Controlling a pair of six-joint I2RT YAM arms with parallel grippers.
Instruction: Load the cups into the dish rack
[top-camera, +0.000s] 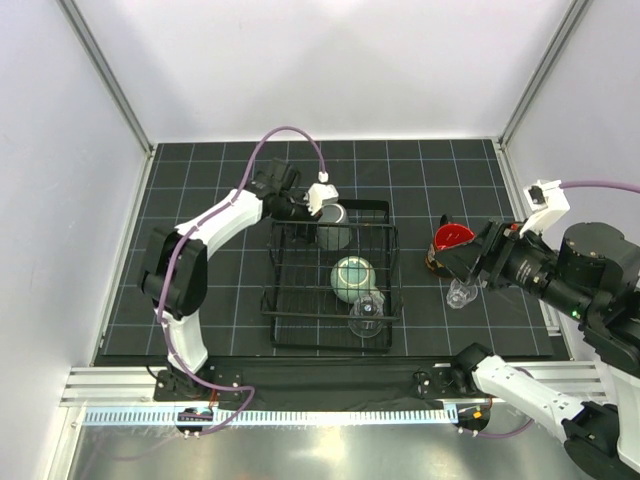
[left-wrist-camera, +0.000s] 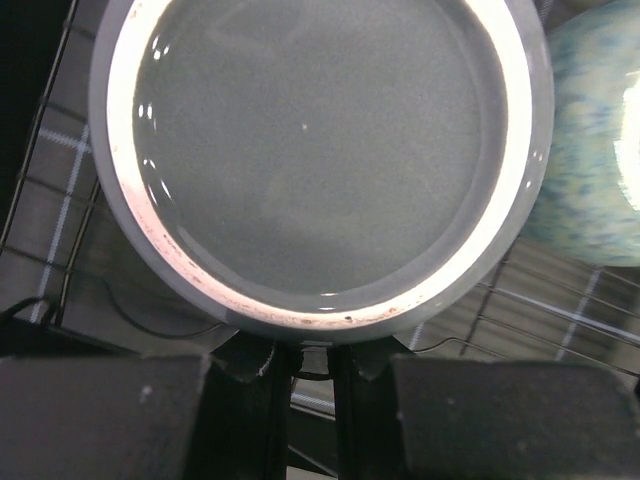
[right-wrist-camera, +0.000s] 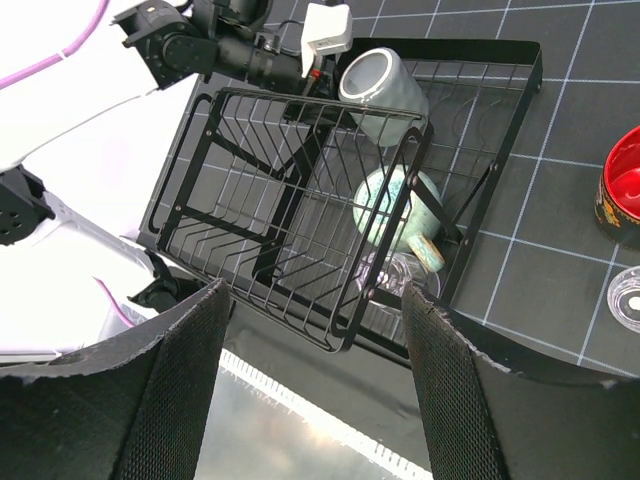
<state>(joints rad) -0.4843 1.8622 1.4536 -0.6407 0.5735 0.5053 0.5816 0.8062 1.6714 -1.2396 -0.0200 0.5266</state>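
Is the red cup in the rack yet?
No, the red cup stands outside the rack, off its right side, next to a glass.

Black wire dish rack (top-camera: 273, 262), satin; glossy glazed grey mug (left-wrist-camera: 320, 150); glossy speckled mug (top-camera: 352, 276); clear smooth glass (top-camera: 366, 315).

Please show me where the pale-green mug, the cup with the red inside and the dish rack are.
pale-green mug (top-camera: 352, 277): top view, middle of its speckled body.
cup with the red inside (top-camera: 453, 237): top view, its red inner wall.
dish rack (top-camera: 310, 317): top view, its near rim bar.
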